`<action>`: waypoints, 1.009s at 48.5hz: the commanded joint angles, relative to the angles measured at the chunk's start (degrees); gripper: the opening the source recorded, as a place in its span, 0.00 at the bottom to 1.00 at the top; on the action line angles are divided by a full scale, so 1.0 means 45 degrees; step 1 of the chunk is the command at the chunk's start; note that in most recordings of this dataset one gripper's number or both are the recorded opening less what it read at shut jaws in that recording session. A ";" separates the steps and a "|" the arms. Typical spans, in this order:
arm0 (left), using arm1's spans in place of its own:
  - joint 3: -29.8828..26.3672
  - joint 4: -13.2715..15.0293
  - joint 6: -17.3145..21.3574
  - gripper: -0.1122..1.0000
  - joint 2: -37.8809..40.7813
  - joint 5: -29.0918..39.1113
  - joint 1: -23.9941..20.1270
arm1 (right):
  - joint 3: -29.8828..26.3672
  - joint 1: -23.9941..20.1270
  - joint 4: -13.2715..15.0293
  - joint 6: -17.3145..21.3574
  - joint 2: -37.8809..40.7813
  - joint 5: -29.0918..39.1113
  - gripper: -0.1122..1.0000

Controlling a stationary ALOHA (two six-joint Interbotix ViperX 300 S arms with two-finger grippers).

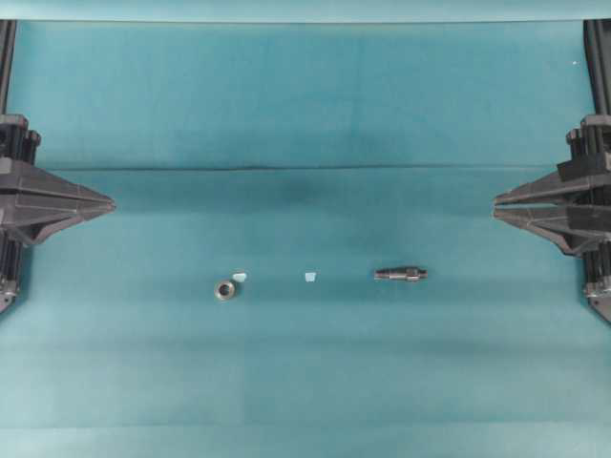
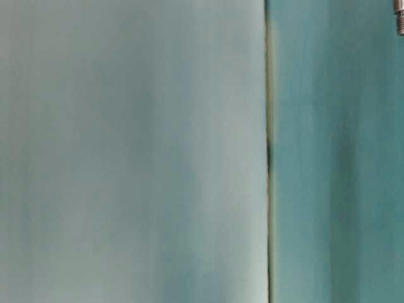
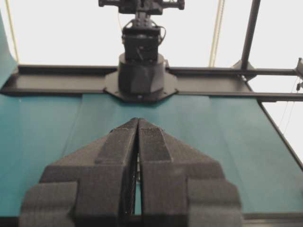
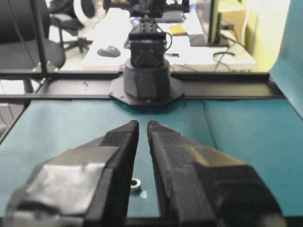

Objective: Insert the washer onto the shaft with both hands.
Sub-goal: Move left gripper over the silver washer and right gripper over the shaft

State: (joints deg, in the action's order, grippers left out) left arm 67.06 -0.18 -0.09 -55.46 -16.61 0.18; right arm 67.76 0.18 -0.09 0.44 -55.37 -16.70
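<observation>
Two grippers on show, one at each side edge of the overhead frame. The left gripper [image 1: 113, 203] pokes in from the left edge, jaws pressed together to a single point, gripping nothing. The left wrist view confirms it: the two black fingers [image 3: 118, 156] meet at the tip with only a hairline seam between them. The right gripper [image 1: 495, 206] comes in from the right edge, jaws drawn narrow with a thin slit between the tips, and it too holds nothing; its own camera shows that slim gap plainly.

Out on the teal cloth [image 1: 305, 114], count one washer [image 1: 225, 288], lower left of centre, lying flat with its dark hole facing up. One shaft [image 1: 401, 274] lies on its side right of centre, well apart from the washer. Two pale tape scraps: one scrap [image 1: 241, 276] just beside the washer's upper right, the other scrap [image 1: 309, 277] between washer and shaft.

Both arms are cut off by the overhead frame edges. The table-level view is almost all blur, pale on the left, teal on the right, with only a sliver of a ridged metal piece at the top right corner. The right wrist view catches the washer [image 4: 136, 184] low between its fingers; the left wrist view shows only a bit of the shaft, mostly hidden behind the closed fingers, and the opposite arm's base [image 3: 140, 75].
</observation>
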 commanded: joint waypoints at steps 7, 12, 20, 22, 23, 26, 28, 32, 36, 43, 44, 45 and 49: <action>-0.0977 -0.0117 -0.0762 0.12 0.0898 0.0703 0.0000 | -0.0391 0.0215 -0.0879 0.0410 0.0410 0.0703 0.06; -0.1309 -0.0117 -0.0840 0.12 0.1309 0.1309 0.0000 | -0.0527 0.0254 -0.1016 0.0918 0.0664 0.1777 0.02; -0.1875 -0.0117 -0.0918 0.12 0.2266 0.2344 0.0000 | -0.0840 0.0254 -0.1016 0.1641 0.1133 0.3242 0.02; -0.2012 -0.0117 -0.0918 0.12 0.2559 0.2539 0.0020 | -0.0977 0.0254 -0.1016 0.1816 0.1348 0.3633 0.02; -0.2070 -0.0117 -0.0918 0.12 0.2695 0.2656 0.0020 | -0.1035 0.0254 -0.1016 0.1875 0.1426 0.3809 0.02; -0.2246 -0.0117 -0.0918 0.12 0.3145 0.3008 0.0059 | -0.1230 0.0254 -0.1016 0.2070 0.1699 0.4336 0.02; -0.2363 -0.0117 -0.0918 0.12 0.3438 0.3262 0.0098 | -0.1387 0.0234 -0.1016 0.2207 0.1914 0.4629 0.02; -0.2617 -0.0117 -0.0957 0.12 0.4023 0.3809 0.0254 | -0.1758 0.0137 -0.1016 0.2383 0.2383 0.5176 0.02; -0.2949 -0.0117 -0.1094 0.12 0.4570 0.4297 0.0488 | -0.2051 0.0039 -0.0996 0.2441 0.2891 0.5723 0.02; -0.3652 -0.0117 -0.1816 0.12 0.5742 0.5293 0.0527 | -0.2402 -0.0020 -0.1016 0.2441 0.3906 0.6719 0.02; -0.3750 -0.0117 -0.1875 0.12 0.5898 0.5449 0.0527 | -0.2441 -0.0039 -0.1016 0.2441 0.4082 0.6855 0.02; -0.3848 -0.0137 -0.1914 0.12 0.6055 0.5625 0.0527 | -0.2539 -0.0039 -0.1016 0.2441 0.4336 0.7031 0.02; -0.4258 -0.0137 -0.1953 0.12 0.6660 0.6250 0.0527 | -0.2871 -0.0059 -0.1016 0.2402 0.5059 0.7520 0.02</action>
State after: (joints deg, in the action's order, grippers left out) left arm 50.80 -0.62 -8.79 -27.33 9.67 2.46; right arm 57.30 0.18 -4.48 10.81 -34.89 15.73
